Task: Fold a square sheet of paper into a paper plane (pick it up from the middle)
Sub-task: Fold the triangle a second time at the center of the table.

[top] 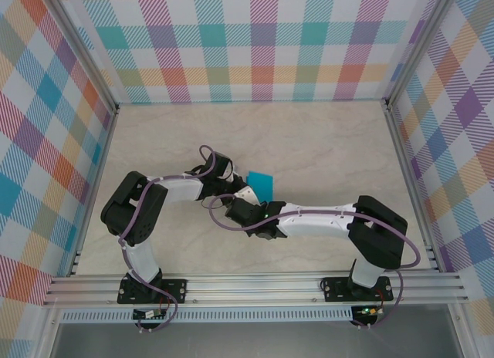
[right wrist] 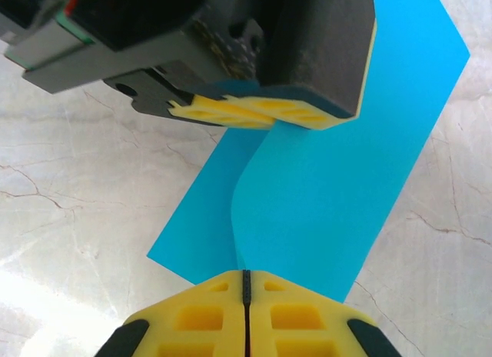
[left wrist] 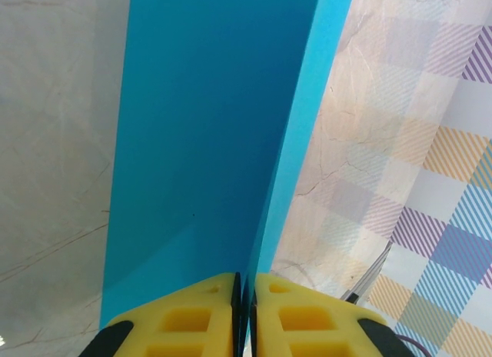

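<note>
Folding step: thin teal-blue paper square (right wrist: pixel 330 188), half-doubled, clamped by left pincer (left wrist: pixel 244 286) and right pincer (right wrist: pixel 244 280) along the same raised edge. Next, likely: press crease.

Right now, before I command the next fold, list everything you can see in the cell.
sheet of paper: one, teal-blue, partly folded, mid-table between the grippers
table: one, beige marble look, under everything
walls: three, pastel plaid, around the table
frame rails: several, silver aluminium, near edge and both sides
left gripper: one, yellow pads, shut on the paper's raised edge
right gripper: one, yellow pads, shut on the paper's raised edge
</note>
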